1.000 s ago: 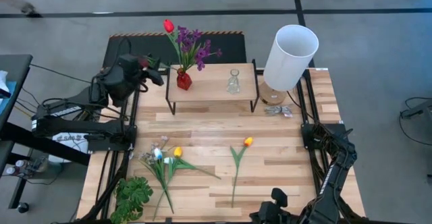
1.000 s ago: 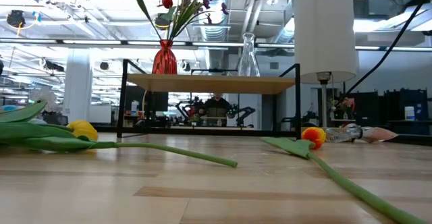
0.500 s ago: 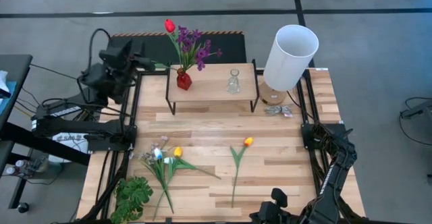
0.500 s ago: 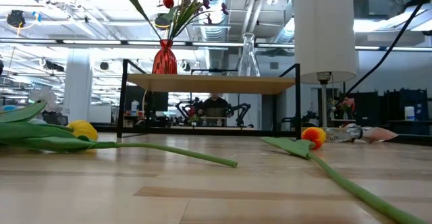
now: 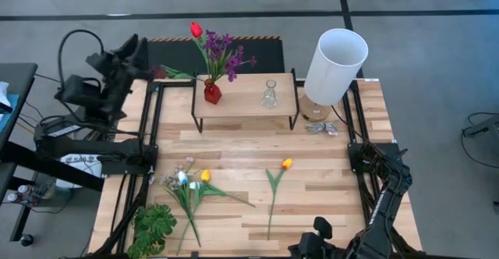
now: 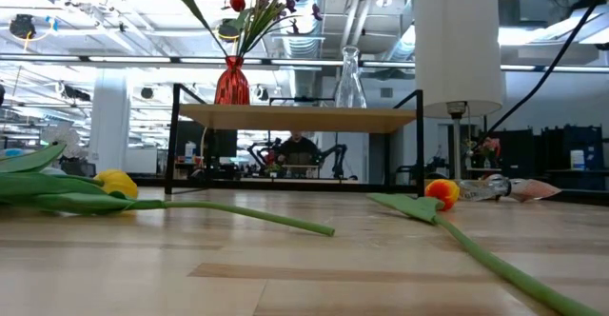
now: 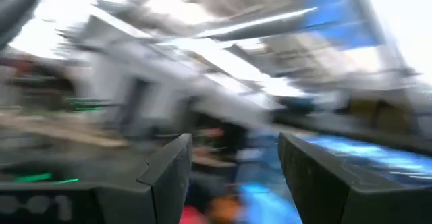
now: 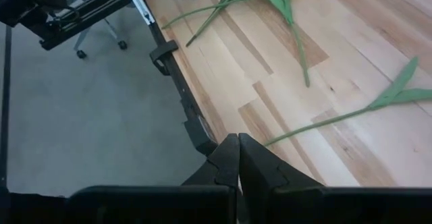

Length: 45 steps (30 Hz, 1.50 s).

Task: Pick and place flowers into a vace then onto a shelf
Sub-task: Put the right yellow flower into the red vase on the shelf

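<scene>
Upper left of the frame, the left claw (image 5: 139, 50) hangs open and empty off the tabletop (image 5: 327, 173), the right claw (image 8: 237, 158) pinched closed at the bottom edge.

Bright, even overhead light falls on the table (image 5: 312, 181), leaving only soft shadows. Ceiling lights (image 6: 124, 59) glare in the low view; the left wrist view is smeared by heavy motion blur.

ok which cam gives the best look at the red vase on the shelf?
Low view: the red vase stands side-on on the shelf, its whole outline and stems clear. The high view shows it only from above, under its flowers. Neither wrist view shows it.
</scene>
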{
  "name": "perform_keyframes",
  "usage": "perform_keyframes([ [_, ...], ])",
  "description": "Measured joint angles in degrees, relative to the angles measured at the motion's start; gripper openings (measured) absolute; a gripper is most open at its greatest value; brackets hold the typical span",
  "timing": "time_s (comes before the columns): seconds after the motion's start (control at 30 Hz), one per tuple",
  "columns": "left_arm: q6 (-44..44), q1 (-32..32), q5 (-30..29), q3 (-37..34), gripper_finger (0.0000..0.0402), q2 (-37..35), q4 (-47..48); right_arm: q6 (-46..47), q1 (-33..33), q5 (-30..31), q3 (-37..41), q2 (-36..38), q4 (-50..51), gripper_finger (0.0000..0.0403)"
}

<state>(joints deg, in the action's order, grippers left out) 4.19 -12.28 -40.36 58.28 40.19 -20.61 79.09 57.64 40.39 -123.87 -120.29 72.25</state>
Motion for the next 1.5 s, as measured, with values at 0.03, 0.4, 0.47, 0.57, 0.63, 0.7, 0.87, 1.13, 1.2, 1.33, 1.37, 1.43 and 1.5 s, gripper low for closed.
perform_keyframes([
  [0.03, -2.02, 0.42, 4.67, 0.02, 0.021, -0.35, 0.54, 0.0, -0.05, -0.01, 0.0, 0.0, 0.28, 0.0001],
  [0.4, -28.12, 4.28, 51.62, 0.09, 0.021, 2.87, 24.35, -1.55, -2.87, -3.83, 0.0, 0.0, 0.8, 0.0001],
  [0.47, -30.73, 6.59, 55.45, 0.09, 0.021, 5.16, 30.99, -1.53, -3.66, -6.34, 0.0, 0.0, 0.79, 0.0001],
  [0.57, -33.12, 12.05, 53.38, -0.05, 0.021, 8.71, 40.74, -1.23, -4.81, -9.98, 0.0, 0.0, 0.78, 0.0001],
  [0.63, -33.33, 15.84, 49.31, -0.02, 0.021, 10.65, 45.02, 0.21, -5.47, -11.76, 0.0, 0.0, 0.78, 0.0001],
  [0.7, -33.38, 19.39, 44.98, -0.02, 0.021, 12.61, 48.39, 2.65, -6.0, -12.34, 0.0, 0.0, 0.86, 0.0001],
  [0.87, -35.66, 28.17, 28.75, 0.02, 0.021, 16.1, 52.04, 14.59, -6.63, -12.09, 0.06, 0.0, 3.0, 0.0001],
  [1.13, -41.88, 41.22, 4.08, 0.02, 0.021, 21.12, 60.19, 45.09, -10.9, -13.76, 7.78, 0.09, 5.28, 0.0001],
  [1.2, -43.62, 43.93, 1.1, 0.02, 0.021, 22.12, 61.89, 47.06, -12.89, -16.62, 9.89, -0.06, 5.06, 0.0001],
  [1.33, -44.08, 47.98, 0.49, 0.02, 0.021, 23.98, 62.4, 45.18, -17.42, -19.27, 12.83, -0.03, 3.86, 0.0001],
  [1.37, -44.35, 48.78, 0.58, 0.02, 0.021, 24.41, 62.26, 43.95, -18.52, -19.24, 13.2, -0.04, 3.98, 0.0001],
  [1.43, -44.66, 50.27, 0.66, 0.01, 0.021, 25.23, 62.29, 41.29, -20.8, -19.14, 13.77, 0.0, 3.86, 0.0003],
  [1.5, -44.73, 51.52, 0.68, -0.36, 0.021, 25.72, 61.96, 37.47, -22.96, -19.24, 14.4, -0.02, 4.0, 0.0009],
])
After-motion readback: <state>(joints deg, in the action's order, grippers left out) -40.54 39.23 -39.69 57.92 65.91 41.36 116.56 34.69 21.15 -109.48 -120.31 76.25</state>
